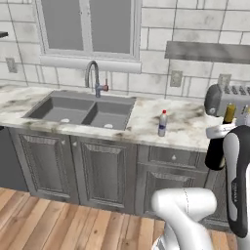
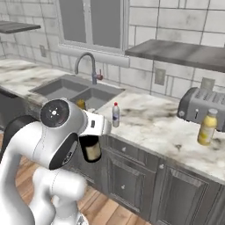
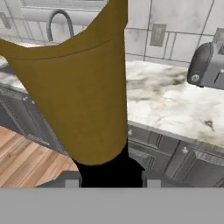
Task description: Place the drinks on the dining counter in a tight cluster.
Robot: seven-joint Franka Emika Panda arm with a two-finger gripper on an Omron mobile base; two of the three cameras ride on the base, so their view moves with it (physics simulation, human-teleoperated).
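Observation:
My gripper (image 3: pixel 111 179) is shut on the tall dark wine bottle (image 1: pixel 215 152), below its gold top (image 3: pixel 83 87). The bottle hangs upright in the air in front of the sink counter's edge, and in the right base view its dark base (image 2: pixel 91 149) shows under my hand (image 2: pixel 95 125). A small clear red-capped bottle (image 1: pixel 162 123) (image 2: pixel 115 115) stands on the sink counter, right of the sink. Beside the toaster stands a squat yellow bottle (image 2: pixel 207 127). The dining counter is out of view.
The marble counter (image 1: pixel 146 122) holds a grey double sink (image 1: pixel 80 108) with a faucet (image 1: pixel 93 78) and a toaster (image 2: pixel 200 105). A grey shelf (image 2: pixel 180 52) hangs on the tiled wall above. Dark cabinets (image 1: pixel 97 171) stand over a wooden floor (image 1: pixel 58 224).

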